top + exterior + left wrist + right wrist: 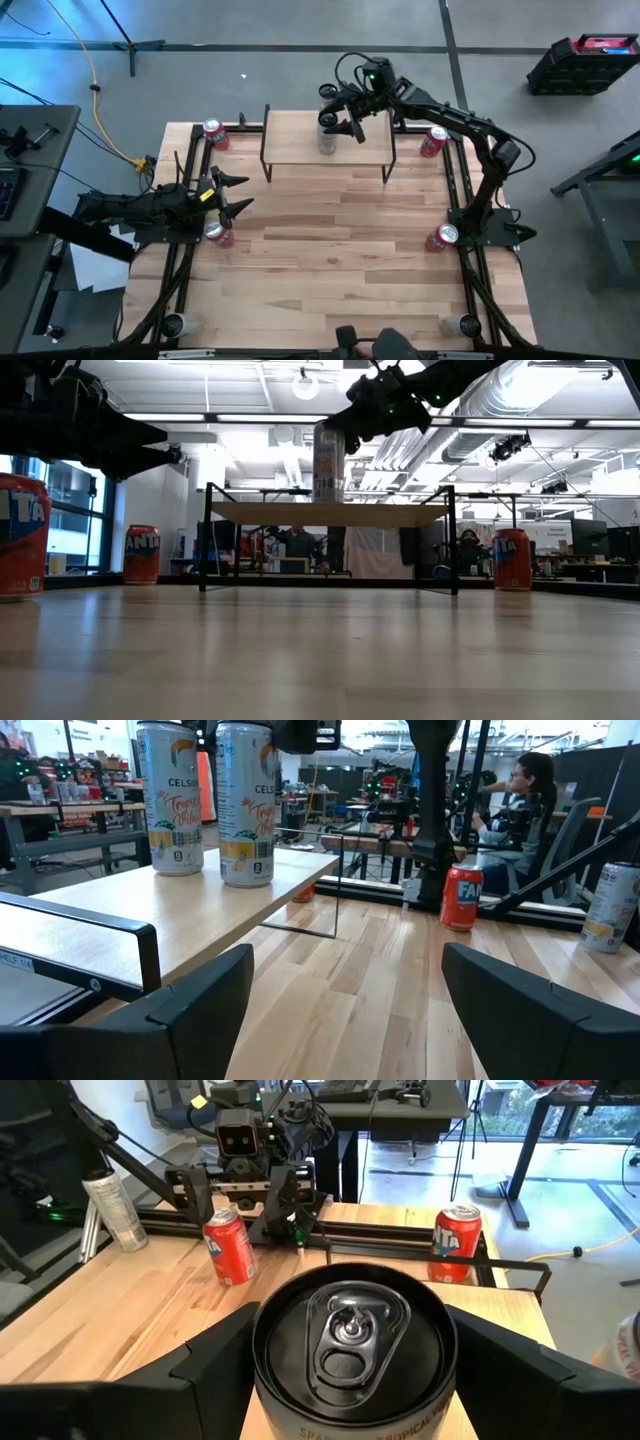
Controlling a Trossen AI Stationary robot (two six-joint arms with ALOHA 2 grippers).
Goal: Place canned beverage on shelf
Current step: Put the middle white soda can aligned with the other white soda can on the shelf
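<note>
Item one: the shelf (300,140), a light wood plank on thin black legs, standing at the far side of the desk (330,260).

Item two: the canned beverage (327,137), a tall pale can, upright on the shelf top near its middle. In the left wrist view we count a second tall can (170,795) standing just beside it on the plank.

Item three: the right gripper (345,118), above the shelf, its jaws spread on either side of the canned beverage's top; in the right wrist view we see a dark finger to each side of the lid, and we cannot tell whether they touch the can.

Item four: the left gripper (232,192), well above the desk's left side, jaws spread and holding nothing.

Item five: four red soda cans on the desk: far left (215,133), near left (217,233) just beside the left gripper, far right (433,141), near right (442,238).
</note>
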